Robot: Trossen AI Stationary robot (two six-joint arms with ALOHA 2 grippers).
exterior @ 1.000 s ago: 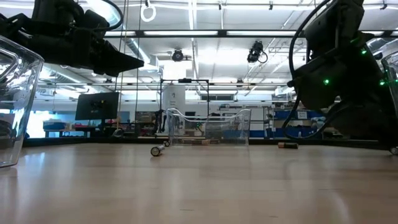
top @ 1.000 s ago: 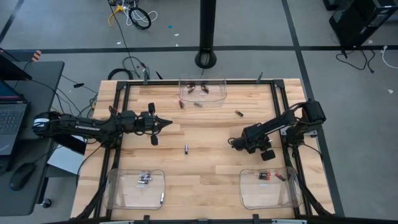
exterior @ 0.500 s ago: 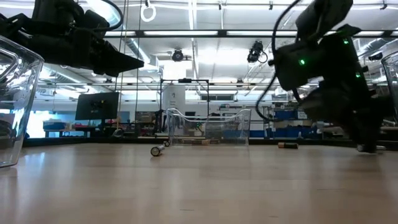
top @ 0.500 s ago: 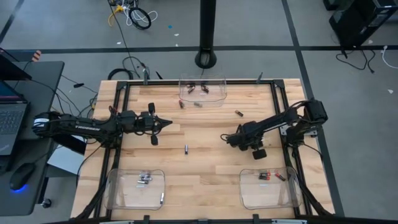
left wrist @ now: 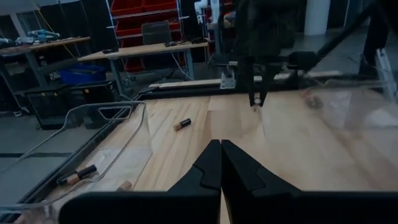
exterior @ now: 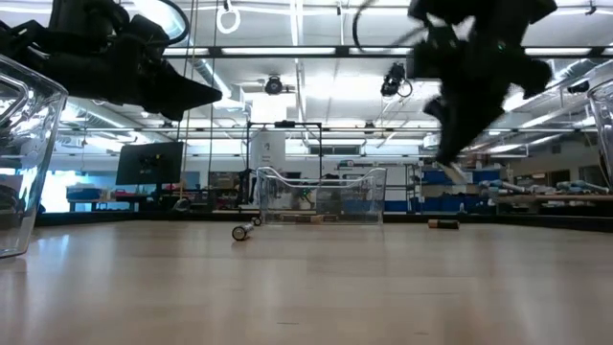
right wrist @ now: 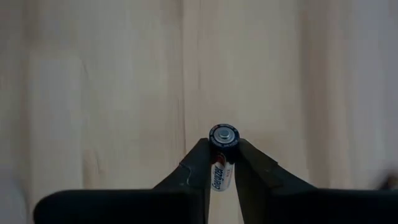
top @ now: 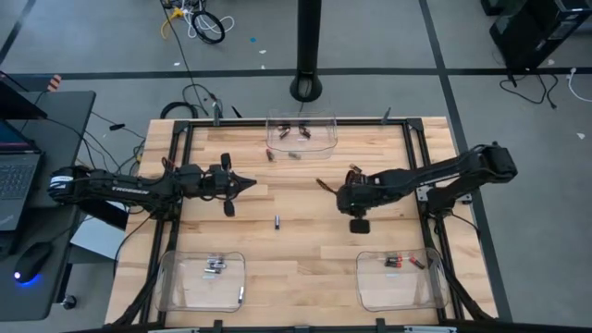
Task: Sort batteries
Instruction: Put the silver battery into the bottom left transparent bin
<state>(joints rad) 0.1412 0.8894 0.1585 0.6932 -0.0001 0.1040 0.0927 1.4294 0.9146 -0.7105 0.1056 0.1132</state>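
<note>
A small battery (right wrist: pixel 219 177) with a white label and a silver end cap (top: pixel 321 184) sits between the fingers of my right gripper, which hangs above mid-table pointing steeply down and is shut on it. My left gripper (top: pixel 252 185) is shut and points level from the table's left. Loose batteries lie on their sides on the wood: a silvery one (top: pixel 277 220) at the centre, two (top: pixel 270 155) (top: pixel 294 155) before the far bin, and one (left wrist: pixel 182 125) farther right. The left wrist view shows my right gripper (left wrist: pixel 255 102) hanging well above the wood. My right gripper pinches the battery between its two fingers, on the dark band just below the silver cap (right wrist: pixel 222 144). The battery lies across the fingers, its white end past the fingertips. The fingers slant steeply down from above, and the battery is lifted clear of the table.
A clear bin (top: pixel 301 132) at the far edge holds several dark batteries. A clear bin (top: pixel 202 277) near left holds silvery ones; another (top: pixel 398 277) near right holds black and red ones. Bare wood lies between the bins. A black rail frames the table.
My right gripper has risen and moved toward the table's left and far edges, away from the near right bin. It has tipped from a downward slant to the right to pointing steeply down.
</note>
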